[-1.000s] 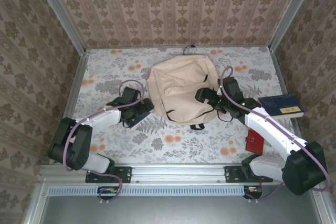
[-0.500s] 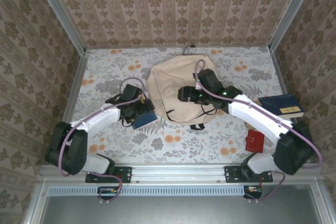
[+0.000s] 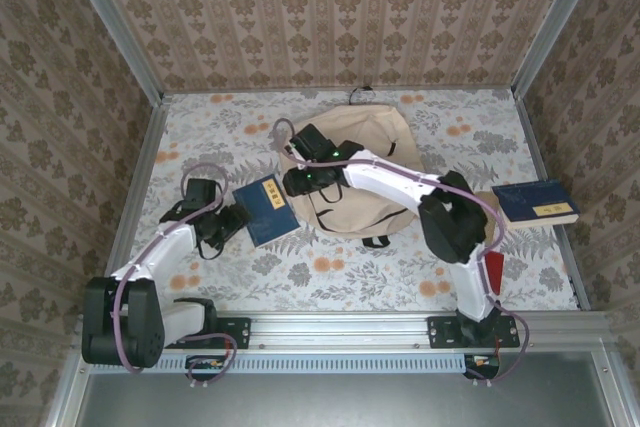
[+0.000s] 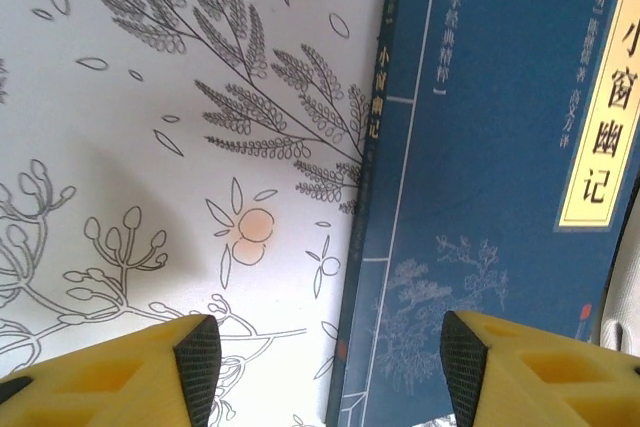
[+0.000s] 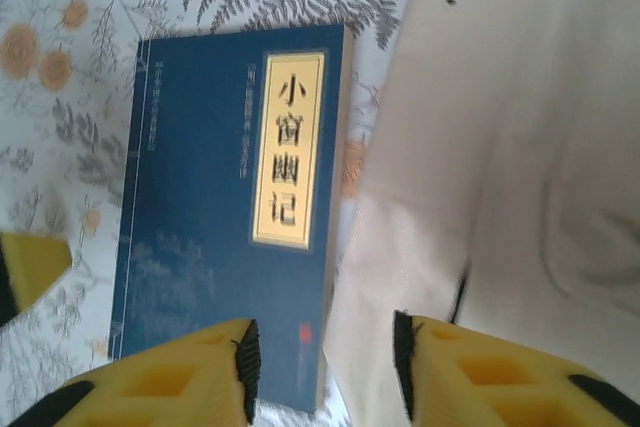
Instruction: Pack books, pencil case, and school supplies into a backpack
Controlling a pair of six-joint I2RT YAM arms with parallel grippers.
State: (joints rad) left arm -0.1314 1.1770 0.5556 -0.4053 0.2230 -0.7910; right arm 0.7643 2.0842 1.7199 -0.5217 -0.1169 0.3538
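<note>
A navy-blue book (image 3: 265, 210) with a cream title label lies flat on the table just left of the beige backpack (image 3: 375, 132). My left gripper (image 3: 228, 222) sits at the book's left side. In the left wrist view it (image 4: 330, 372) is open, and the book's (image 4: 500, 197) spine edge lies below the gap, untouched. My right gripper (image 3: 295, 184) hovers over the backpack's left edge. Seen from the right wrist, it (image 5: 322, 367) stands open above the seam between the book (image 5: 200, 197) and the backpack fabric (image 5: 520, 147). A second navy book (image 3: 537, 202) lies at the right.
A small red square thing (image 3: 493, 267) lies near the right arm's base, partly behind the arm. The table has a floral cover (image 3: 330, 267) and patterned walls on three sides. A tip of the left gripper's yellow finger (image 5: 30, 267) shows in the right wrist view.
The left gripper drew back left from the navy book, which lies flat. The right arm swung left across the backpack. Both jaws have narrowed.
</note>
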